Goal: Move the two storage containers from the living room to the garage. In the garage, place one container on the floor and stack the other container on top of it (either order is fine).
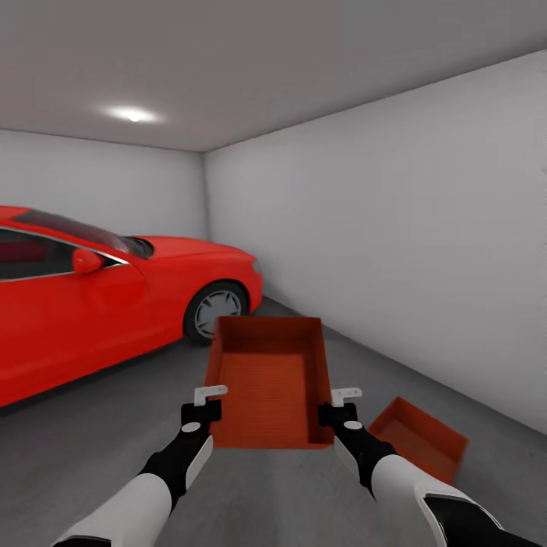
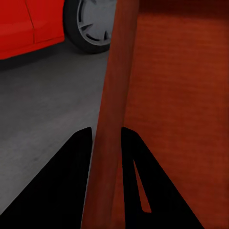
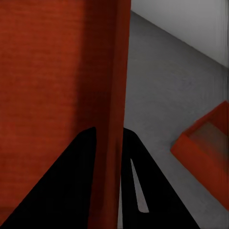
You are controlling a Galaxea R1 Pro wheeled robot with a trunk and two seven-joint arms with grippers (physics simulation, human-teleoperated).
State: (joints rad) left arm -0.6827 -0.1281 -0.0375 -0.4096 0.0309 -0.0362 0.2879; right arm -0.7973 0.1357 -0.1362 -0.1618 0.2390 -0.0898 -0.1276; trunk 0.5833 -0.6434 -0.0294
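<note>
I am in the garage, holding one orange-red storage container (image 1: pixel 270 380) in the air in front of me. My left gripper (image 1: pixel 207 401) is shut on its left wall (image 2: pixel 112 119), one finger on each side. On the opposite wall (image 3: pixel 114 114) my right gripper (image 1: pixel 342 403) is shut the same way. The other storage container (image 1: pixel 420 438) lies on the dark grey floor (image 1: pixel 91 448) at the lower right, below and to the right of the held one; part of it, the container (image 3: pixel 205 148), also appears past my right gripper.
A red car (image 1: pixel 99 296) stands at the left, its front wheel (image 1: pixel 215 311) just beyond the held container. A plain white wall (image 1: pixel 395 228) runs along the right side, with grey floor between it and the car.
</note>
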